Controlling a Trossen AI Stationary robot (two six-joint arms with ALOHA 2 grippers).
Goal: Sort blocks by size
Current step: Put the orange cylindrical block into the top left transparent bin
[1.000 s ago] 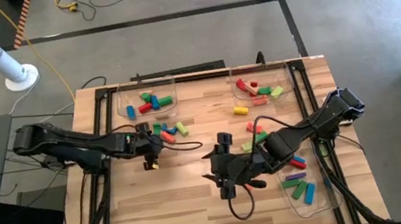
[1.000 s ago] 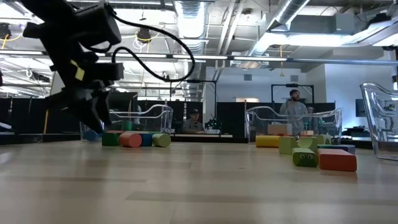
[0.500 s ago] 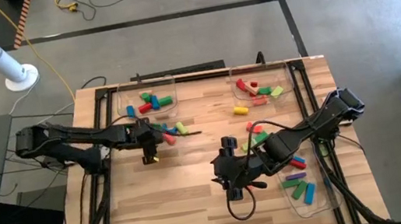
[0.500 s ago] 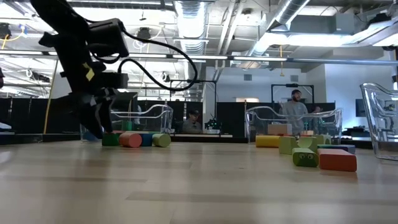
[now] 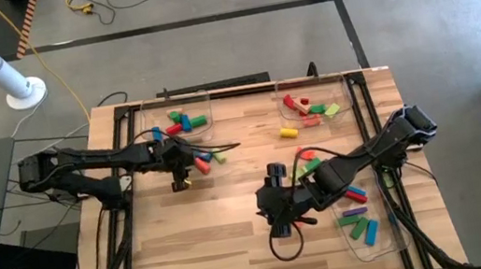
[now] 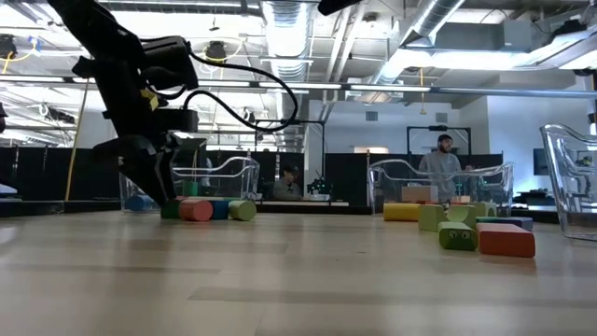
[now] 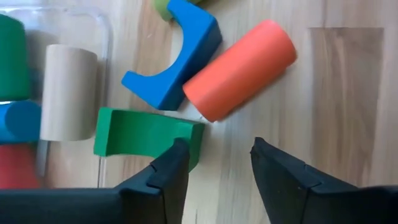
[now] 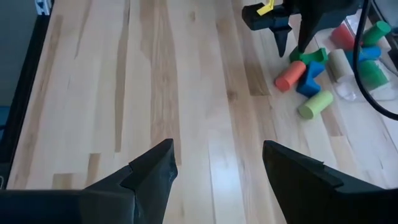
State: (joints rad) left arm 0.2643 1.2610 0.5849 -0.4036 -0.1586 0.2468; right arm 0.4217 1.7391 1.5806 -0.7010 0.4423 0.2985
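left pincer pointing down, part open, holding nothing | orange wooden cylinder lies slanted just beyond it | right pincer part open, holding nothing

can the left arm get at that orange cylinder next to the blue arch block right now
Probably yes. The left claw hangs open just short of the orange cylinder, with bare wood between them. The green block by one finger and the blue arch touching the cylinder could get nudged.

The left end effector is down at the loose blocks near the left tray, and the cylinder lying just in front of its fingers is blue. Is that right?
No, only the colour is wrong. In the left wrist view the cylinder ahead of the left end effector is orange-red; the blue piece beside it is an arch. The rest holds.
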